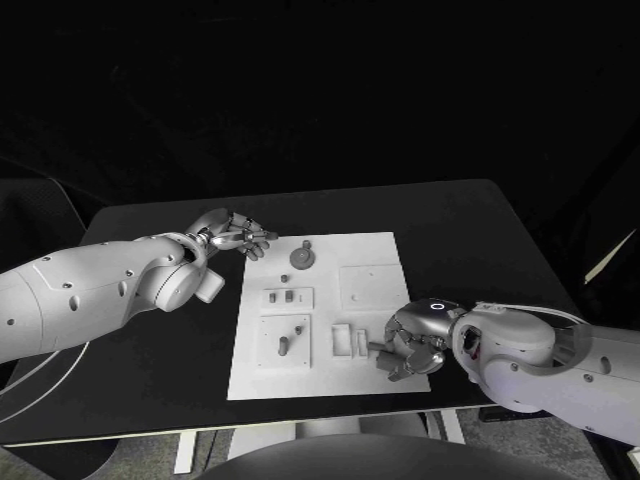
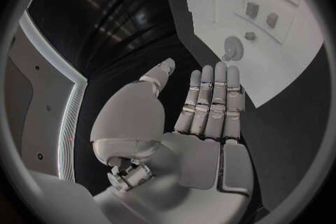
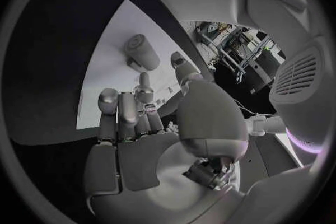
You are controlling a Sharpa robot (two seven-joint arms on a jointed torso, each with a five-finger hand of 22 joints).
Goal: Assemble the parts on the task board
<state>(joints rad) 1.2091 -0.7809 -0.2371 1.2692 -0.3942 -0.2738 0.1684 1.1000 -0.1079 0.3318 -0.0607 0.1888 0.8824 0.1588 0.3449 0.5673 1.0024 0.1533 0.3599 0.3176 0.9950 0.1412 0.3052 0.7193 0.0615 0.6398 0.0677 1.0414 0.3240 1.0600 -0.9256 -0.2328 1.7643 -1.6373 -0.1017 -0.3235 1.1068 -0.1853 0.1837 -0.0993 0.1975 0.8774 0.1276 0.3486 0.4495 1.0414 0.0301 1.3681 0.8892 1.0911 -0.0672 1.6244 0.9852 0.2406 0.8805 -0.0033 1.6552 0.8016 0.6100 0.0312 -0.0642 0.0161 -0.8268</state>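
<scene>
Board [image 1: 371, 300] lies flat mid-table [image 1: 147, 370], long side running away from the robot. Left hand [image 1: 231, 238] hovers at the board's far left corner, just off its edge, fingers straight and together, thumb apart, holding nothing; wrist view shows its fingers [image 2: 210, 101] extended over dark table beside the board [image 2: 280, 67]. Right hand [image 1: 407, 345] sits low over the board's near right part, fingers curled down next to a small upright part [image 1: 340, 338]; can't tell if it's gripping anything. Right wrist view shows fingers [image 3: 126, 115] bent close to a cylindrical part [image 3: 142, 51]. Round part [image 1: 304, 258] sits near the board's far end; small parts [image 1: 281, 296] stand in the left slots
</scene>
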